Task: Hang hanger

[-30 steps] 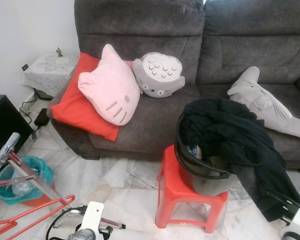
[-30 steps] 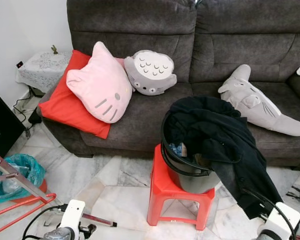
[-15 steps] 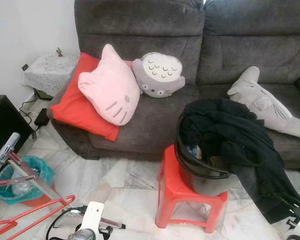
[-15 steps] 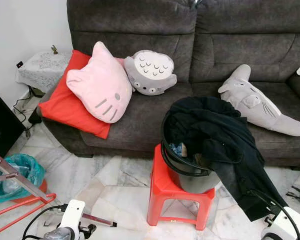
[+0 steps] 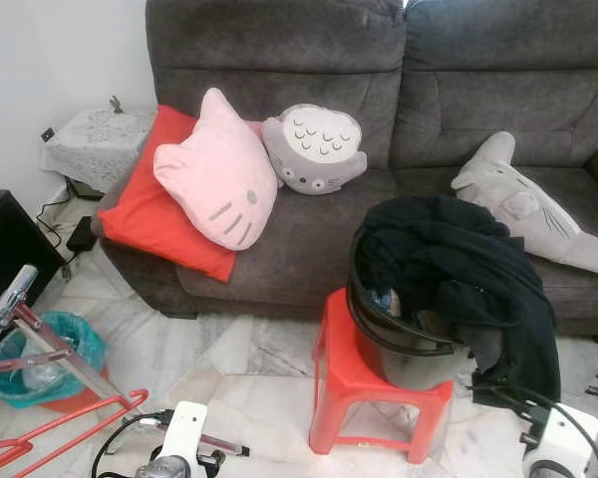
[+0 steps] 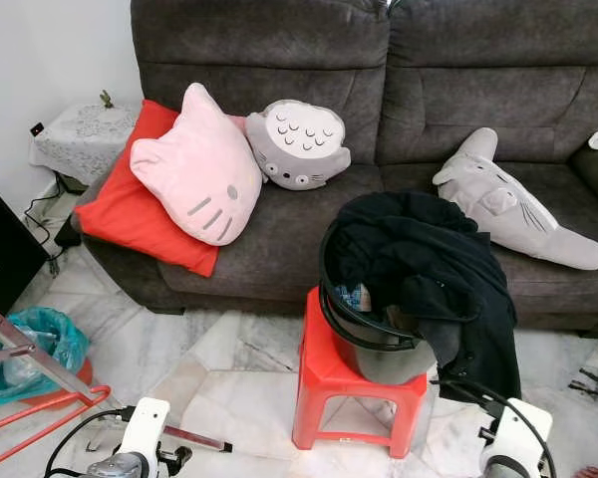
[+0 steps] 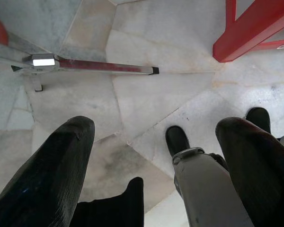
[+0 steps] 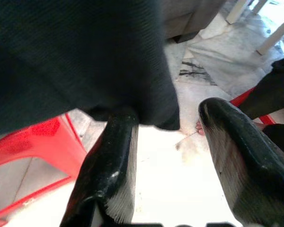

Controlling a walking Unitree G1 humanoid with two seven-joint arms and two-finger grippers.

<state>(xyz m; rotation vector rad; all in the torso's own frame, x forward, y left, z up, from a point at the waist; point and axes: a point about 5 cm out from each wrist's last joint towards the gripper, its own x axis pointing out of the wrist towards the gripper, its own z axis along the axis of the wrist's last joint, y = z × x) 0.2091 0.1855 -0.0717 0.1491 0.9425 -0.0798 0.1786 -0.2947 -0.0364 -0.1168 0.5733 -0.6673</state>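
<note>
A black garment is heaped in a dark bucket on a red plastic stool in front of the sofa. Its tail hangs down the bucket's right side. My right gripper is low beside the stool, open, and the garment's hem hangs just over one of its fingers. My right wrist shows at the bottom right. My left gripper hangs open over the marble floor with nothing between its fingers. I cannot make out a hanger.
A red and silver rack frame stands at the lower left beside a bin with a teal bag. A thin bar lies on the floor. The grey sofa holds cushions and a shark plush.
The garment's hanging tail has swung left, closer to the stool. My right wrist has come in from the right edge toward the stool. The left arm has stayed put.
</note>
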